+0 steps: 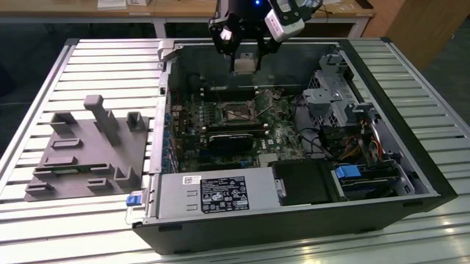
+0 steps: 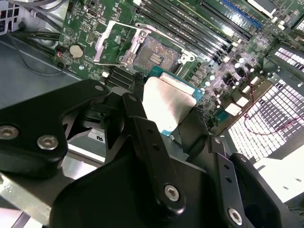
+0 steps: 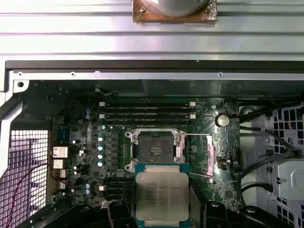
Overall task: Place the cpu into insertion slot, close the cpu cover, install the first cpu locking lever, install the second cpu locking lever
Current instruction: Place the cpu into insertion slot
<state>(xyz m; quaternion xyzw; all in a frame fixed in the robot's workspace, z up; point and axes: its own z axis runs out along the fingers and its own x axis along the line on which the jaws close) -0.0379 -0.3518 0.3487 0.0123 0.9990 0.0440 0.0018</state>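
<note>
Slatted metal bench (image 1: 88, 60) is seen carrying an opened computer case (image 1: 294, 220). The cpu (image 1: 244, 66) is gripped by the tool (image 1: 244, 59), held aloft at twelve o'clock of the uncovered insertion slot (image 1: 239, 114); the cpu cover (image 2: 102, 47) is flipped open.

Cpu (image 2: 171, 102): near part hidden behind a finger (image 2: 145, 137) of the gripper (image 2: 166, 111) in the second wrist view.
Gripper body: runs off the picture's edge in both wrist views.
Arm (image 1: 246, 14): upper length cut off in the exterior view.
Insertion slot (image 1: 239, 114): contacts too small to tell there.
</note>
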